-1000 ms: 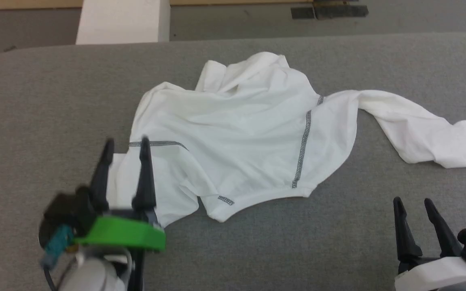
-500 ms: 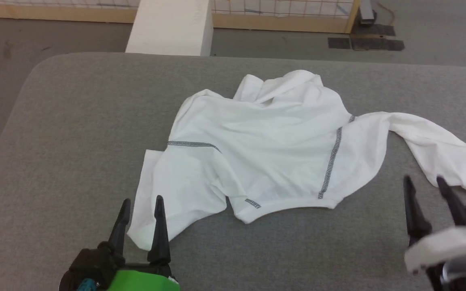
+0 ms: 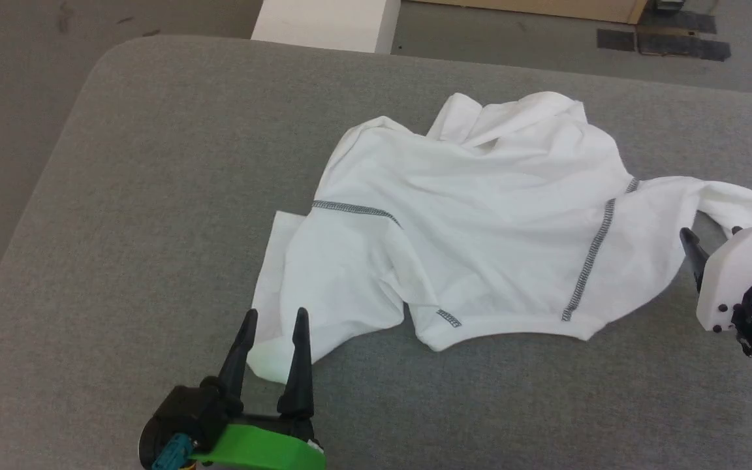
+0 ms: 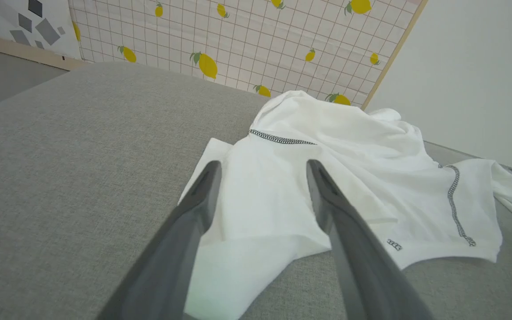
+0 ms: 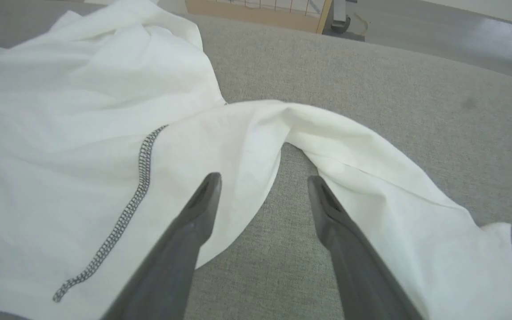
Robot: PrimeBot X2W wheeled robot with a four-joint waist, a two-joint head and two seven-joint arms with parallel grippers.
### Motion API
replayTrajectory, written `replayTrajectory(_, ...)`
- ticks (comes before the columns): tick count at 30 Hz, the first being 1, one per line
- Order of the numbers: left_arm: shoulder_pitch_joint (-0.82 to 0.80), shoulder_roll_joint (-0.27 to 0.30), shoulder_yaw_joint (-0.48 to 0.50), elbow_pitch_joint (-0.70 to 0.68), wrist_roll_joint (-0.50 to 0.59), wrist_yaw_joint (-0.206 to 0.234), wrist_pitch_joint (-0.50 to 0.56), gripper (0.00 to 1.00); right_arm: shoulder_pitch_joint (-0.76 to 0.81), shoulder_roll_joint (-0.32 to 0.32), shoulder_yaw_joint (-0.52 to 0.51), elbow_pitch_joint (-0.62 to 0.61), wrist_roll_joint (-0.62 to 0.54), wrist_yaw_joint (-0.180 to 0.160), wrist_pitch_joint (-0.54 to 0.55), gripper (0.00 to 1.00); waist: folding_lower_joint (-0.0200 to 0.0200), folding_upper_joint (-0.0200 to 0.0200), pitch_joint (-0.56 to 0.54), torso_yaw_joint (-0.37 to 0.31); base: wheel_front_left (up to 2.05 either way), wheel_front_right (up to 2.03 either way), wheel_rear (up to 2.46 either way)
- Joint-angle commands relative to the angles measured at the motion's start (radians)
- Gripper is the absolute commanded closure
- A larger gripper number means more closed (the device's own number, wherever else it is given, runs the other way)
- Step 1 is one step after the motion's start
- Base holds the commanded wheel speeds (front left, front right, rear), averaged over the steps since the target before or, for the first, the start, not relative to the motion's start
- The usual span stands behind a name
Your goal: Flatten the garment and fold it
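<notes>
The garment (image 3: pixel 480 228), a white long-sleeved shirt with dark zigzag seams, lies crumpled on the grey padded table (image 3: pixel 154 163). Its left sleeve is folded back toward the near edge. My left gripper (image 3: pixel 275 314) stands open at that sleeve's end, and in the left wrist view the left gripper (image 4: pixel 263 163) has its fingers spread above the garment (image 4: pixel 349 142). My right gripper (image 3: pixel 709 232) is at the right edge, partly behind its white housing. Seen from the right wrist, the right gripper (image 5: pixel 263 177) is open over the gap between the body of the garment (image 5: pixel 60 111) and its right sleeve, holding nothing.
A white box (image 3: pixel 327 23) stands on the floor beyond the table's far edge. Dark patches (image 3: pixel 663 42) mark the floor at the back right. A lemon-patterned screen (image 4: pixel 238 35) stands behind the table. The table's rounded left corner (image 3: pixel 98 59) is at the far side.
The head camera has shifted, so the whole scene sits further right. My left gripper has drawn back from the shoulder seam to the sleeve's end. My right gripper has come forward to the right sleeve.
</notes>
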Motion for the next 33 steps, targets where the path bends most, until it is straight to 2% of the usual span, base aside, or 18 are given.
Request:
replayTrajectory(1, -0.02, -0.008, 0.004, 0.007, 0.007, -0.01, -0.005, 0.0, -0.021, -0.005, -0.006, 0.029, -0.005, -0.002, 0.019, 0.0, 0.0001, 0.0, 0.038, 0.053, 0.0, 0.0, 0.0)
replayTrajectory(6, -0.028, -0.02, 0.001, 0.019, 0.02, -0.025, -0.005, 0.0, -0.056, -0.017, -0.016, 0.119, -0.034, -0.002, 0.073, 0.0, 0.0001, 0.0, 0.066, 0.105, 0.0, 0.0, 0.0)
replayTrajectory(10, -0.038, -0.027, -0.002, 0.023, 0.022, -0.034, -0.005, 0.0, -0.082, -0.013, -0.045, 0.173, -0.067, -0.002, 0.072, 0.0, 0.0001, 0.0, 0.086, 0.127, 0.0, 0.0, 0.0)
replayTrajectory(11, -0.041, -0.029, -0.003, 0.024, 0.022, -0.035, -0.005, 0.0, -0.086, -0.013, -0.052, 0.187, -0.078, -0.002, 0.066, 0.29, 0.0001, 0.0, 0.089, 0.13, 0.0, 0.0, 0.0)
replayTrajectory(12, -0.043, -0.03, -0.002, 0.025, 0.02, -0.036, -0.005, 0.0, -0.089, -0.014, -0.055, 0.198, -0.086, -0.002, 0.062, 0.67, 0.0001, 0.0, 0.091, 0.131, 0.0, 0.0, 0.0)
replayTrajectory(13, -0.045, -0.031, -0.002, 0.026, 0.018, -0.036, -0.005, 0.0, -0.093, -0.012, -0.067, 0.209, -0.091, -0.002, 0.053, 0.89, 0.0001, 0.0, 0.093, 0.13, 0.0, 0.0, 0.0)
replayTrajectory(14, -0.046, -0.032, -0.001, 0.027, 0.017, -0.037, -0.005, 0.0, -0.096, -0.011, -0.078, 0.217, -0.094, -0.002, 0.046, 1.0, 0.0001, 0.0, 0.094, 0.128, 0.0, 0.0, 0.0)
replayTrajectory(21, -0.051, -0.034, 0.001, 0.046, 0.015, -0.045, -0.005, 0.0, -0.091, -0.034, -0.162, 0.223, -0.09, -0.002, -0.009, 1.0, 0.0001, 0.0, 0.059, 0.077, 0.0, 0.0, 0.0)
replayTrajectory(27, -0.043, -0.035, 0.003, 0.065, 0.013, -0.05, -0.005, 0.0, 0.001, -0.075, -0.27, 0.186, -0.079, -0.002, -0.003, 1.0, 0.0001, 0.0, 0.009, 0.044, 0.0, 0.0, 0.0)
replayTrajectory(29, -0.038, -0.035, 0.002, 0.071, 0.013, -0.052, -0.005, 0.0, 0.039, -0.076, -0.301, 0.171, -0.075, -0.002, 0.0, 0.96, 0.0001, 0.0, -0.003, 0.037, 0.0, 0.0, 0.0)
replayTrajectory(31, -0.036, -0.035, 0.002, 0.075, 0.013, -0.054, -0.005, 0.0, 0.062, -0.067, -0.327, 0.154, -0.068, -0.002, -0.015, 0.41, 0.0001, 0.0, -0.009, 0.032, 0.0, 0.0, 0.0)
replayTrajectory(32, -0.036, -0.035, 0.002, 0.078, 0.014, -0.056, -0.005, 0.0, 0.068, -0.057, -0.332, 0.145, -0.063, -0.002, -0.033, 0.05, 0.0001, 0.0, -0.013, 0.029, 0.0, 0.0, 0.0)
replayTrajectory(33, -0.036, -0.035, 0.002, 0.08, 0.016, -0.057, -0.005, 0.0, 0.071, -0.047, -0.332, 0.139, -0.057, -0.002, -0.047, 0.0, 0.0001, 0.0, -0.016, 0.027, 0.0, 0.0, 0.0)
